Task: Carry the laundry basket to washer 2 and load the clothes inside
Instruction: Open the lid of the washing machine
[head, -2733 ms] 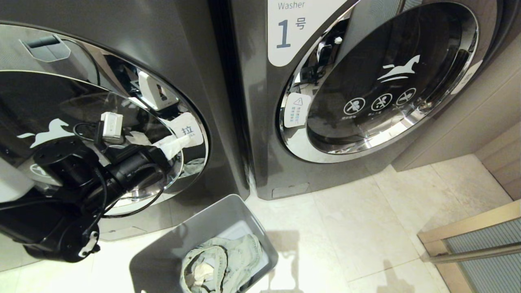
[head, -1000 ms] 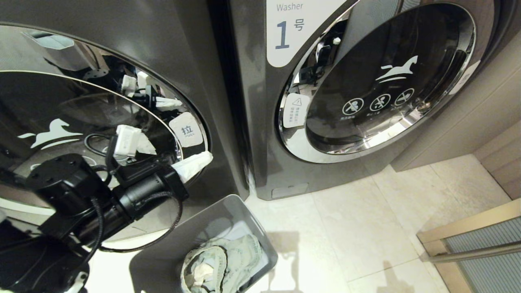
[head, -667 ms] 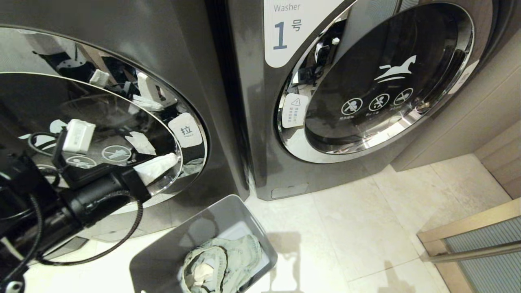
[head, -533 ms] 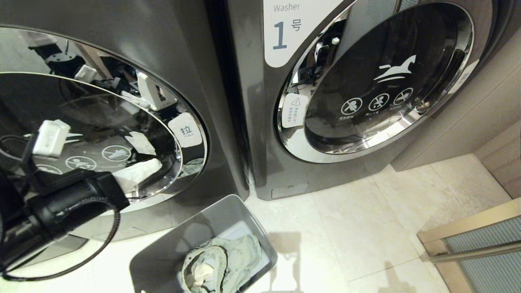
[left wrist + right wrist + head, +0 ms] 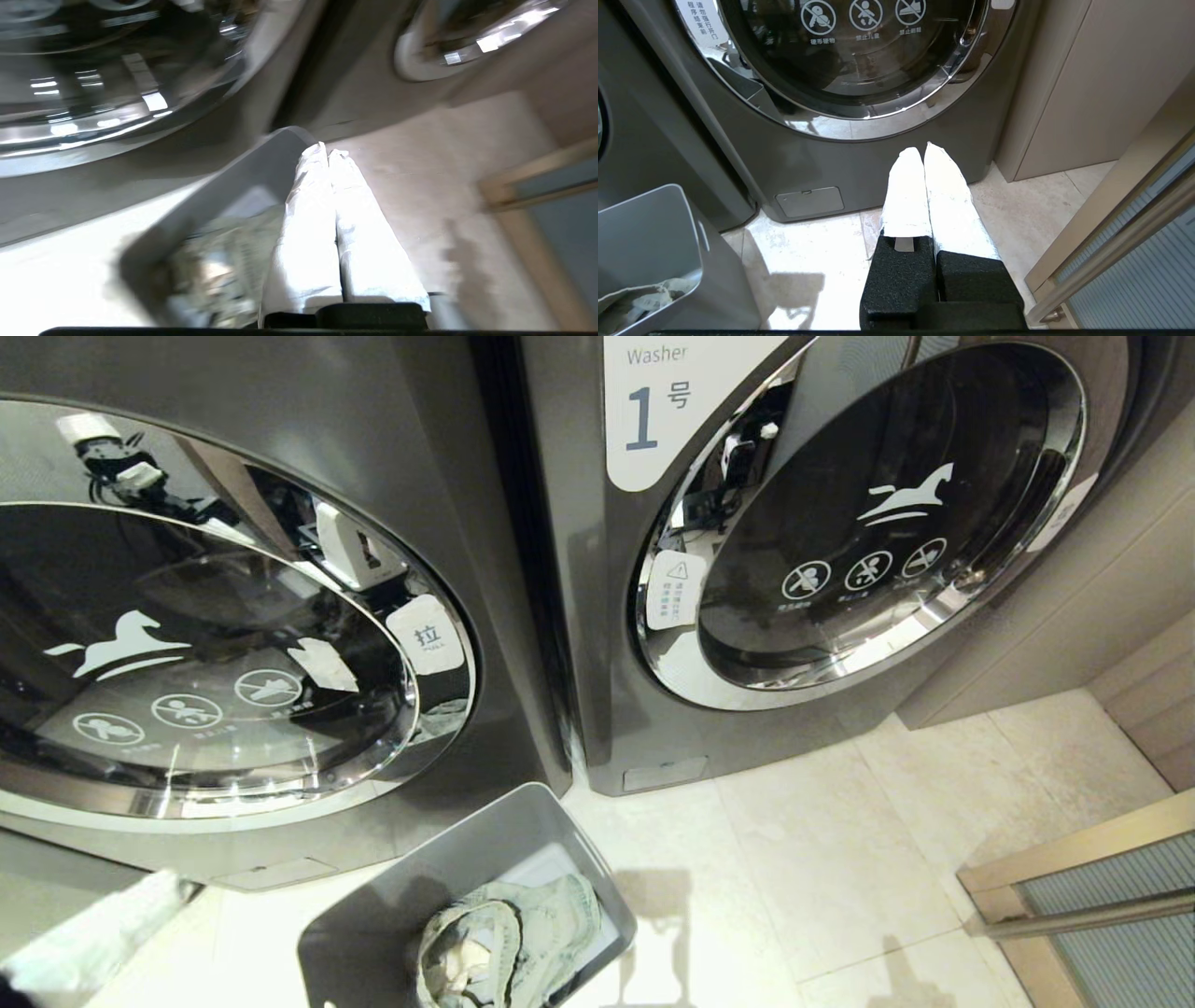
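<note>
The grey laundry basket (image 5: 523,826) stands on the floor before the two washers, with the grey-green clothes (image 5: 509,938) bundled inside. The left machine is washer 2 (image 5: 439,457); its label is out of frame and its chrome-ringed door (image 5: 224,663) looks closed. My left gripper (image 5: 163,891) sits low at the head view's bottom-left corner, shut and empty. In the left wrist view its white-wrapped fingers (image 5: 308,219) point over the basket (image 5: 243,172) and the clothes (image 5: 219,261). My right gripper (image 5: 923,151) hangs shut and empty before the other washer's base.
Washer 1 (image 5: 653,420), with a closed door, stands right of washer 2. A beige cabinet wall (image 5: 1074,616) and a sliding door frame (image 5: 1074,887) bound the right side. Pale floor tiles (image 5: 822,868) lie open right of the basket.
My left arm has pulled away from washer 2's door, down and left, nearly out of the head view. The door still looks closed; the basket and clothes have not moved.
</note>
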### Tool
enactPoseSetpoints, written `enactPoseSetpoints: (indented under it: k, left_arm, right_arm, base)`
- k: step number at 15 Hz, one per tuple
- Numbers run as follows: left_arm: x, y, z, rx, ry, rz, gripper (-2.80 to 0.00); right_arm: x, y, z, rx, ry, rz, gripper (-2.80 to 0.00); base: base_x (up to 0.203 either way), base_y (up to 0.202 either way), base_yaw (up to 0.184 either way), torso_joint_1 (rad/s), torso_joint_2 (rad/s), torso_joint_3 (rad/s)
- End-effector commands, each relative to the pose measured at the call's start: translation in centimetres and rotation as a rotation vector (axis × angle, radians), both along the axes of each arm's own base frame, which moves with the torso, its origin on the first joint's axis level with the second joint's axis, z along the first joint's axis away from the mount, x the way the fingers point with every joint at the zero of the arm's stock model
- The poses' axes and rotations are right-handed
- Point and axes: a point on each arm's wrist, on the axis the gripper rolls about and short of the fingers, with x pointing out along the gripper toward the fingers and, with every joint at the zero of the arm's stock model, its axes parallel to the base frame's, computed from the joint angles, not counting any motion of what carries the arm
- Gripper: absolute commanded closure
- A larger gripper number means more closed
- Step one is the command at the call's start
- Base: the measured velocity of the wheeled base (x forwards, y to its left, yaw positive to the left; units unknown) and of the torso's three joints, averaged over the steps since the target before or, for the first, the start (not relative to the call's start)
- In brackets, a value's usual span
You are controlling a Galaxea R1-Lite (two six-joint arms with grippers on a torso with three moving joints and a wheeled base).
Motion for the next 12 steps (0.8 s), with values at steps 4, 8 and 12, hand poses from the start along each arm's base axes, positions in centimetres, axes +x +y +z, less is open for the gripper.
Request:
enactPoseSetpoints:
  k: [4,8,12]
  left_arm:
    - [-5.0,1.0,-6.0,0.173,0.057,0.246,0.0]
    - [-5.1,1.1,-7.8,0.216,0.216,0.29,0.0]
    - [-6.7,1.1,-7.9,0.197,0.029,0.333,0.0]
  right_arm:
    - [0.4,0.0,-1.1,0.0,0.039,0.0,0.0]
    - [0.4,0.0,-1.1,0.0,0.039,0.0,0.0]
    - [0.4,0.0,-1.1,0.0,0.039,0.0,0.0]
  base:
    - [0.0,0.0,0.0,0.0,0.0,0.0]
    - [0.0,0.0,0.0,0.0,0.0,0.0]
    - [0.0,0.0,0.0,0.0,0.0,0.0]
